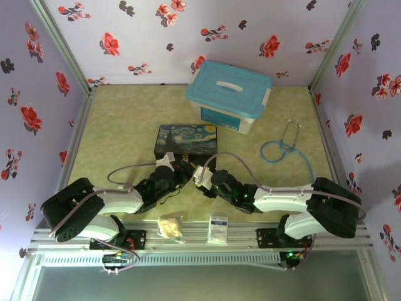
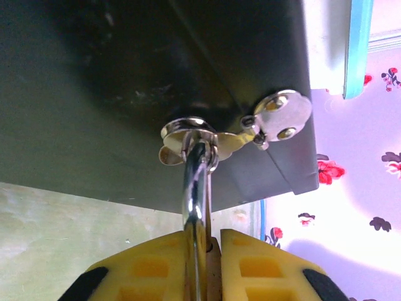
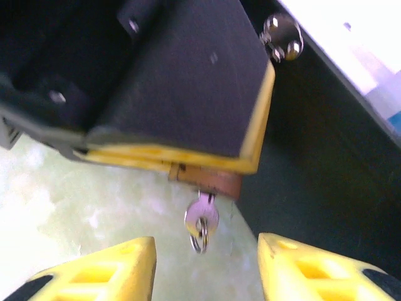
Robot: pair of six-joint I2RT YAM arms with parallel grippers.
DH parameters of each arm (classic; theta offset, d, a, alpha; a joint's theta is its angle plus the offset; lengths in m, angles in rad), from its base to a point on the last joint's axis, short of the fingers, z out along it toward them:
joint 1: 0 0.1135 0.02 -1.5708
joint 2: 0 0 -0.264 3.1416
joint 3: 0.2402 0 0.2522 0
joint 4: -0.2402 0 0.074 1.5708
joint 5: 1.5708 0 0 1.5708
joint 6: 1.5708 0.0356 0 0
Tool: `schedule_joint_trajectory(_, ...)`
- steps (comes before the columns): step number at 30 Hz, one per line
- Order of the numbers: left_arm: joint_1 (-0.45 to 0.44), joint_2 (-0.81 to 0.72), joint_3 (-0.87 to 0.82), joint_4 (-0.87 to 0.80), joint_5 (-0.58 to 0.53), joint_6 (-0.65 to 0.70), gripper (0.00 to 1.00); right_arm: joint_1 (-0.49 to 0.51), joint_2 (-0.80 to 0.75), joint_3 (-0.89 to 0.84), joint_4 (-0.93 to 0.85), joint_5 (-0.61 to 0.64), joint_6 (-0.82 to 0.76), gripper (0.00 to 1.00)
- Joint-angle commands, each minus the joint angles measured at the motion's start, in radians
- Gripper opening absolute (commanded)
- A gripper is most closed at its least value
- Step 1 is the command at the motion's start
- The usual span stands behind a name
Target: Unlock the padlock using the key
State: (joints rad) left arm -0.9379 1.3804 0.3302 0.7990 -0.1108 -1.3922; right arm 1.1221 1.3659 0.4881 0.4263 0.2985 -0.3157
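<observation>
The padlock [image 2: 217,271] is a small brass body pinched between my left gripper's [image 2: 213,263] yellow fingers [image 2: 150,266]. Its silver shackle [image 2: 195,188] runs up through the hasp [image 2: 194,133] on the dark box [image 2: 125,94]. In the right wrist view the key [image 3: 202,216] sticks out of the padlock's [image 3: 210,180] underside, its small ring dangling. My right gripper [image 3: 205,241] is open, one yellow fingertip on each side of the key and slightly short of it, touching nothing. From above, both grippers, left [image 1: 182,168] and right [image 1: 199,177], meet at the front of the painted box [image 1: 186,141].
A blue-lidded plastic tub [image 1: 229,96] stands behind the box. A blue stethoscope [image 1: 285,147] lies to the right. A white card [image 1: 218,229] and a crumpled beige wad [image 1: 170,226] sit on the near rail. Floral walls close in three sides.
</observation>
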Motion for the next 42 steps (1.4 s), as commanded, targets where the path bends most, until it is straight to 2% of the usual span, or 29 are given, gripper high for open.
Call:
schedule_joint_trajectory(1,-0.004,-0.031,0.030,0.028,-0.011,0.044,0.00,0.013,0.038,-0.008,0.134,0.099,-0.063,0.42)
schedule_joint_trajectory(12,-0.003,-0.021,0.015,0.077,-0.009,0.031,0.00,0.019,0.089,0.011,0.179,0.146,-0.046,0.21)
schedule_joint_trajectory(16,-0.004,-0.008,0.010,0.091,-0.009,0.022,0.00,0.019,0.079,0.005,0.190,0.097,-0.009,0.17)
schedule_joint_trajectory(22,-0.004,0.021,0.004,0.136,-0.004,0.003,0.00,0.018,0.099,0.006,0.210,0.082,0.045,0.06)
schedule_joint_trajectory(25,-0.004,0.035,0.003,0.156,0.006,-0.004,0.00,-0.004,0.086,-0.005,0.232,0.023,0.116,0.02)
schedule_joint_trajectory(26,-0.004,0.037,0.002,0.159,0.006,-0.005,0.00,-0.025,0.077,-0.013,0.244,-0.037,0.167,0.01)
schedule_joint_trajectory(29,-0.004,0.027,0.007,0.139,0.006,0.009,0.00,-0.110,0.050,-0.035,0.275,-0.204,0.337,0.00)
schedule_joint_trajectory(32,-0.006,0.002,0.015,0.086,0.006,0.029,0.01,-0.159,0.023,-0.061,0.308,-0.288,0.435,0.00)
schedule_joint_trajectory(35,-0.006,-0.020,0.018,0.039,0.000,0.048,0.07,-0.165,0.000,-0.056,0.252,-0.305,0.444,0.00)
schedule_joint_trajectory(42,-0.006,-0.025,0.023,-0.034,-0.013,0.079,0.16,-0.150,0.020,-0.069,0.250,-0.290,0.467,0.00)
